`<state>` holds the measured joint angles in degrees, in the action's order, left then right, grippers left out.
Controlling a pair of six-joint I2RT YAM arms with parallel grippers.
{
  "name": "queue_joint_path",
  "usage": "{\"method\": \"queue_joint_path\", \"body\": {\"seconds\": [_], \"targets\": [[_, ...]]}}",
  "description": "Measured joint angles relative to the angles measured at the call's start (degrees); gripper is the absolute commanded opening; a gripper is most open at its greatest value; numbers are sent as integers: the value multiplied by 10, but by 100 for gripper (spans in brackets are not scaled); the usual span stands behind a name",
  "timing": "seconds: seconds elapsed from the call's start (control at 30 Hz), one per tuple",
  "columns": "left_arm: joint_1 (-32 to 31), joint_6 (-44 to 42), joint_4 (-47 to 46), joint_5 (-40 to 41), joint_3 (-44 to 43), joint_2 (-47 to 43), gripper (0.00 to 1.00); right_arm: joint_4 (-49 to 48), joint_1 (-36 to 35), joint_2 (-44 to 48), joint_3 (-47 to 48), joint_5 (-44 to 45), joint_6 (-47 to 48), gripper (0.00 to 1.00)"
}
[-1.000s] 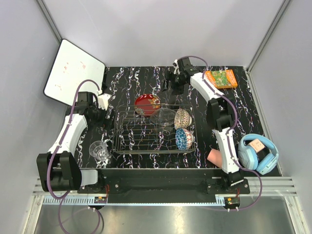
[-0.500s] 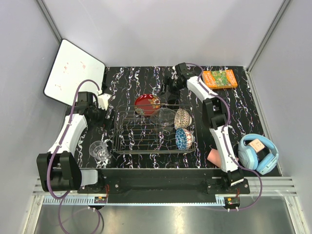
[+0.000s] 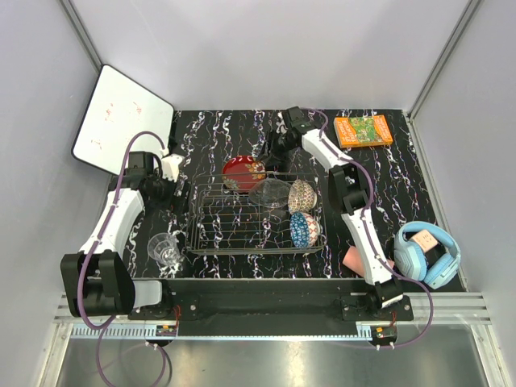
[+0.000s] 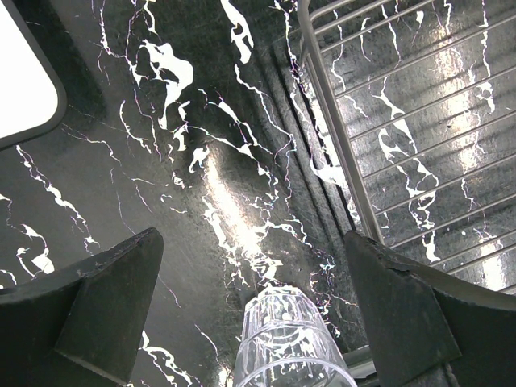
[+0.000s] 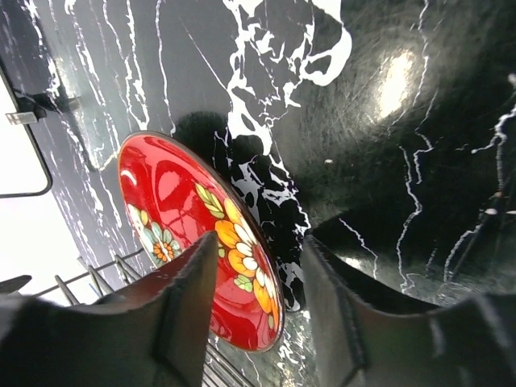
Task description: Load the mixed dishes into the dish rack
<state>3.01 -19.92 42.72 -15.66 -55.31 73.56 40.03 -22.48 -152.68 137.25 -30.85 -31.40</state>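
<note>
The wire dish rack (image 3: 242, 222) holds a clear glass bowl (image 3: 270, 192), a beige-brown bowl (image 3: 301, 195) and a blue patterned bowl (image 3: 301, 229). The red gold-patterned dish (image 3: 243, 172) stands on edge against the rack's far side. My right gripper (image 3: 274, 149) is open. In the right wrist view its fingers (image 5: 181, 314) straddle the red dish's rim (image 5: 242, 266), with a gap on the right side. My left gripper (image 3: 176, 193) is open and empty by the rack's left end. The clear glass cup (image 3: 165, 248) stands nearer the front and shows between the left fingers (image 4: 290, 343). The salmon-pink cup (image 3: 355, 258) lies by the right arm's base.
An orange book (image 3: 364, 130) lies at the back right and blue headphones (image 3: 427, 251) at the front right. A white board (image 3: 122, 119) leans at the back left. The rack's left rim (image 4: 330, 121) runs beside the left gripper. Grey walls enclose the table.
My right gripper has moved left and down to the red dish, and its fingers now straddle the rim. The left arm has not moved.
</note>
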Motion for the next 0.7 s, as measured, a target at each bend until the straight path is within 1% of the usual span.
{"method": "queue_joint_path", "body": {"seconds": [0.03,0.13,0.17,0.27,0.3,0.5,0.53,0.7], "targets": [[0,0,0,0,0,0,99,0,-2,-1,0,2,-1,50],[0,0,0,0,0,0,99,0,-5,-1,-3,6,-2,43],[0,0,0,0,0,0,99,0,-5,-1,-5,8,-2,38],[0,0,0,0,0,0,99,0,-5,-3,-7,12,-2,27],[0,0,0,0,0,0,99,0,-5,-5,-7,12,-4,22],[0,0,0,1,0,-1,99,-8,-5,-10,-8,-3,-9,8],[0,0,0,1,0,-2,99,-8,-5,-10,-8,-4,-9,0],[0,-1,0,1,0,-8,99,-16,-6,-10,-16,-19,-6,0]]}}
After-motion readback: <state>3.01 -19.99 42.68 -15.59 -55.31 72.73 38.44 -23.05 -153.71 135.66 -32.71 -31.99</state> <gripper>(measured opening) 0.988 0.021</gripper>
